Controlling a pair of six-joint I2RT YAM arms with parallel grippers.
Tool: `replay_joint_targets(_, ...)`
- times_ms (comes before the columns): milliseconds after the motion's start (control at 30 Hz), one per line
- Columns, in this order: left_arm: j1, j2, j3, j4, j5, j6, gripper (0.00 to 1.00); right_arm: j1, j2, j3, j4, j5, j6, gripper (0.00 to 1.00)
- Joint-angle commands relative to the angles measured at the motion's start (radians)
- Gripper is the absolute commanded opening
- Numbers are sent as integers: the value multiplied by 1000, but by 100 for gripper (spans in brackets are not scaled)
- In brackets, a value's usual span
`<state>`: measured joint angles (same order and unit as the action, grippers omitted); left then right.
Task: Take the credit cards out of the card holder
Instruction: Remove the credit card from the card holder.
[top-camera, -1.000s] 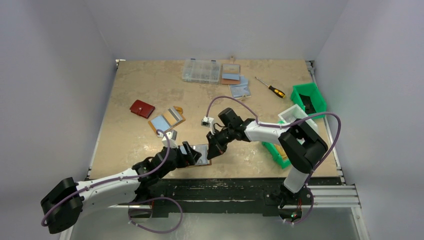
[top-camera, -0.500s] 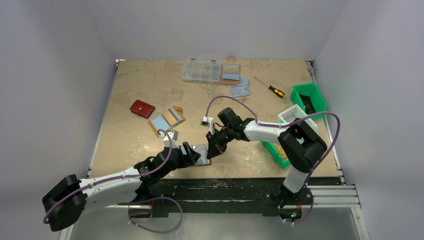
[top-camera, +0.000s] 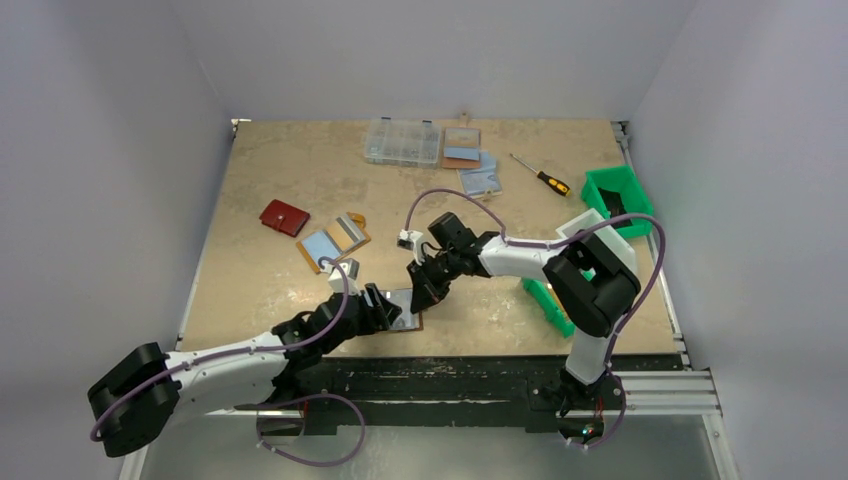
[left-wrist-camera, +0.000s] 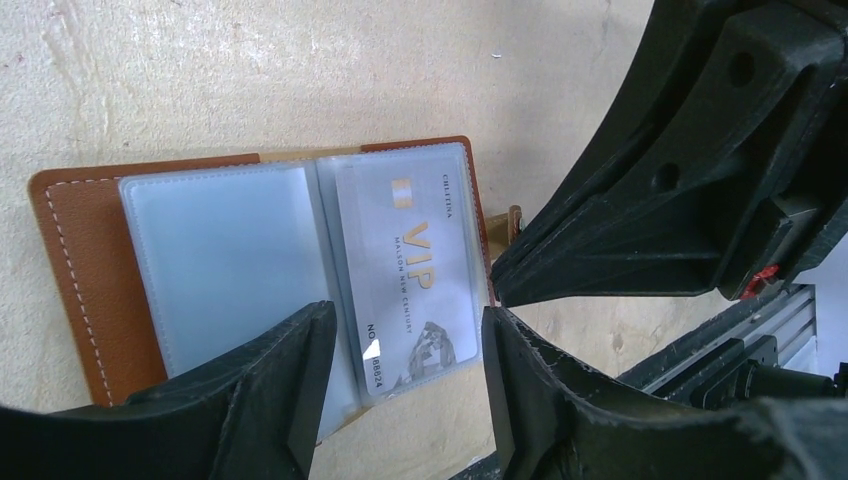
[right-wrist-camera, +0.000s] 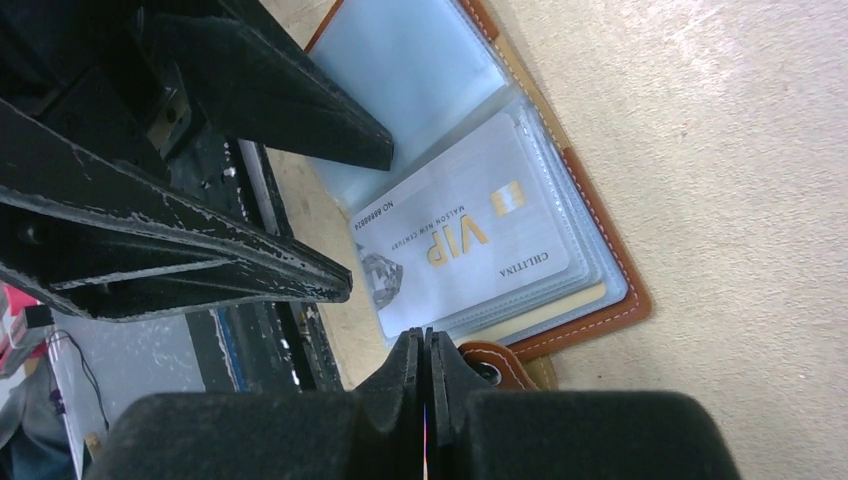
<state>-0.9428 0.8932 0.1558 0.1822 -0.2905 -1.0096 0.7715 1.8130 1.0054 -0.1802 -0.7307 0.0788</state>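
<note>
1. Left claw (left-wrist-camera: 407, 318): released. Its two fingers stand apart, low over the near edge of the card holder (left-wrist-camera: 70, 260), one on each side of the lower corner of the right-hand sleeve. Neither finger can be seen touching the sleeve or the card.
2. Card holder: brown leather, book-style, lying open and flat on the bench (top-camera: 260, 280) close to its near edge, between the two claws. The pale clear sleeves face up. The left-hand sleeve shows no card.
3. Credit card (left-wrist-camera: 420, 250): silvery-grey with gold "VIP" lettering, fully seated in the right-hand sleeve. In the right wrist view a tan edge shows under the stack of sleeves; whether that is another card cannot be told.
4. Snap tab (right-wrist-camera: 495, 365): sticks out from the holder's right-hand edge, just beside the right claw's tip.
5. Right claw (right-wrist-camera: 425, 345): clenched, fingers pressed together with nothing visible between them. The tip sits at the holder's right-hand edge by the tab; contact with the leather cannot be confirmed.
6. Remaining items on the bench, top view, left to right:
   - dark red wallet (top-camera: 284, 217), closed, well apart from the claws;
   - open brown holder with a blue card and silver strip (top-camera: 333, 240), just beyond the left claw;
   - clear compartment box (top-camera: 402, 142) at the far edge;
   - screwdriver (top-camera: 540, 178) with a yellow-and-black handle;
   - green bin (top-camera: 618, 195) at the far right.
</note>
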Motion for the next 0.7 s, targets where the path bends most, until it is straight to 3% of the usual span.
replay_joint_targets(0, 4, 13, 14, 57, -1, 9, 58, 3, 11, 56, -13, 34, 25, 2)
replay_joint_targets(333, 5, 19, -16, 85, -13, -10, 49, 2, 68, 69, -16, 37, 57, 2)
replay_joint_targets(667, 26, 3, -56, 103, -21, -26, 46, 0, 117, 82, -48, 154, 65, 1)
